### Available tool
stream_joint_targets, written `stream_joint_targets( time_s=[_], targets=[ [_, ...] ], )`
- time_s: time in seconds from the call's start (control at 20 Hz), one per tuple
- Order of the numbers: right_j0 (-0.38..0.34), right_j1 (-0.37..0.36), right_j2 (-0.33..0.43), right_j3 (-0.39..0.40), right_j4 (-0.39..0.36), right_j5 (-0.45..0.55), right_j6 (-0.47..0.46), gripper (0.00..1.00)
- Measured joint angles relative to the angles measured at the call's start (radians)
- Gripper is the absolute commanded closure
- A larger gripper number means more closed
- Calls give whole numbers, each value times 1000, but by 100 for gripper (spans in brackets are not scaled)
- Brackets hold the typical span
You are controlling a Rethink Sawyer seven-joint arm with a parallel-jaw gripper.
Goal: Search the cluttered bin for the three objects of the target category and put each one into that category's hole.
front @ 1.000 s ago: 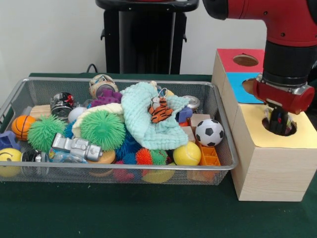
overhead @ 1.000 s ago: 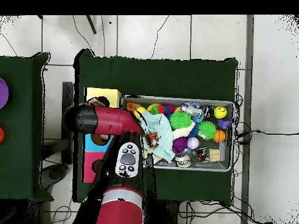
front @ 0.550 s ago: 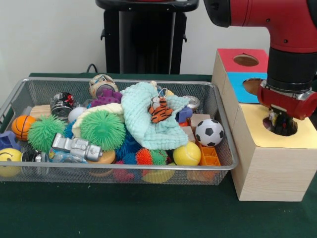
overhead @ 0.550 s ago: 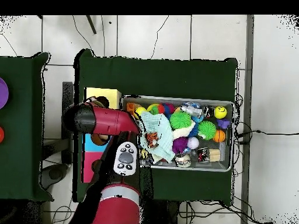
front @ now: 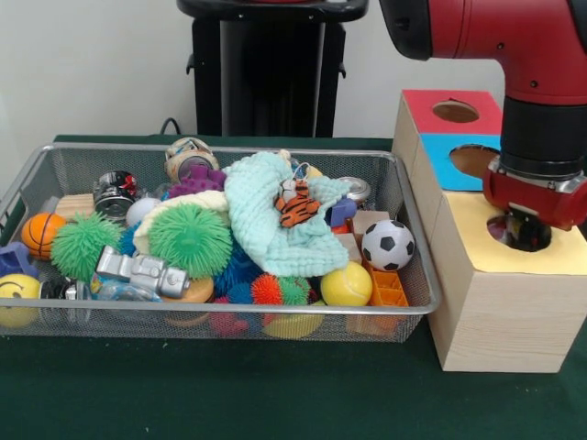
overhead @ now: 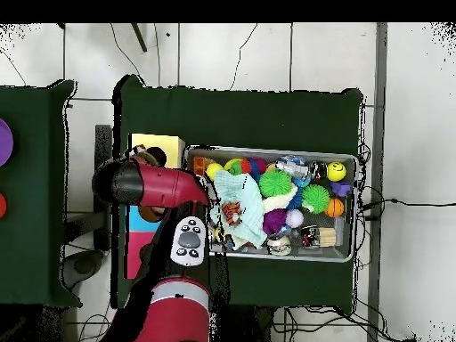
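at right of the frame we see the claw (front: 523,229) sunk in the yellow hole (front: 536,240) of the wooden box (front: 486,302); its state we cannot tell. the wire bin (front: 408,310) at left looks full, so searching likely remains.

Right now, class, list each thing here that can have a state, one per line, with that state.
Gripper: lowered into the yellow hole, fingers hidden.
Red hole: open, nothing in it.
Blue hole: open, partly behind the arm.
Bin: full of toys.
Cloth: crumpled over the pile.
Tiger: lying on the cloth.
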Motion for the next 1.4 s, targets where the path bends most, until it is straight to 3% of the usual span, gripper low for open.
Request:
stream_joint_targets(
  time_s=[0.35,0.9,1.4],
  targets=[
    [10,-2,-5,12,0,-43,0,100],
    [17,-4,-16,12,-1,-31,0,100],
    [31,-55,-56,12,-1,126,0,100]
  ],
)
